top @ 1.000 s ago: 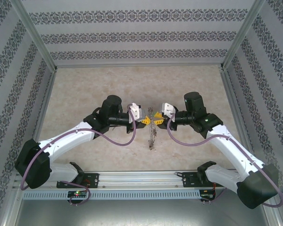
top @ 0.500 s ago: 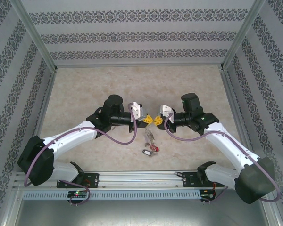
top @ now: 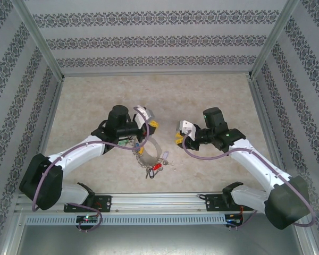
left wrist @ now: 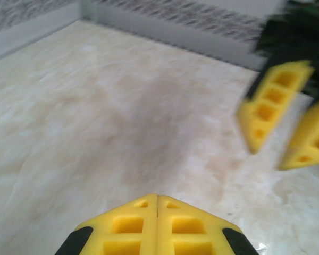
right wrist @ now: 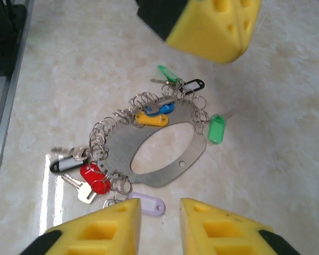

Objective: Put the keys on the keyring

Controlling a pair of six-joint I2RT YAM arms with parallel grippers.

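The keyring (right wrist: 170,171), a flat grey oval plate with a large hole, lies on the table (top: 149,152), edged with several small wire rings. Keys with green (right wrist: 216,129), blue, yellow, red (right wrist: 93,177) and lilac tags lie around it. A black oval loop tag (right wrist: 192,85) lies at its far side; whether it is attached I cannot tell. A key with a dark tag (right wrist: 66,164) lies at its near side. My right gripper (right wrist: 160,226) hovers open just short of the ring, empty (top: 177,139). My left gripper (left wrist: 157,212) is shut with nothing showing in it, raised beyond the ring (top: 153,126).
The right gripper's yellow fingers (left wrist: 270,103) show blurred across the marble tabletop (left wrist: 95,117). A metal rail (right wrist: 2,106) runs along the near table edge. Patterned walls (top: 159,42) enclose the table on three sides.
The keyring, hanging between both grippers a second ago, has dropped and now lies flat on the table. Both grippers have drawn apart; the left swung back to the left.
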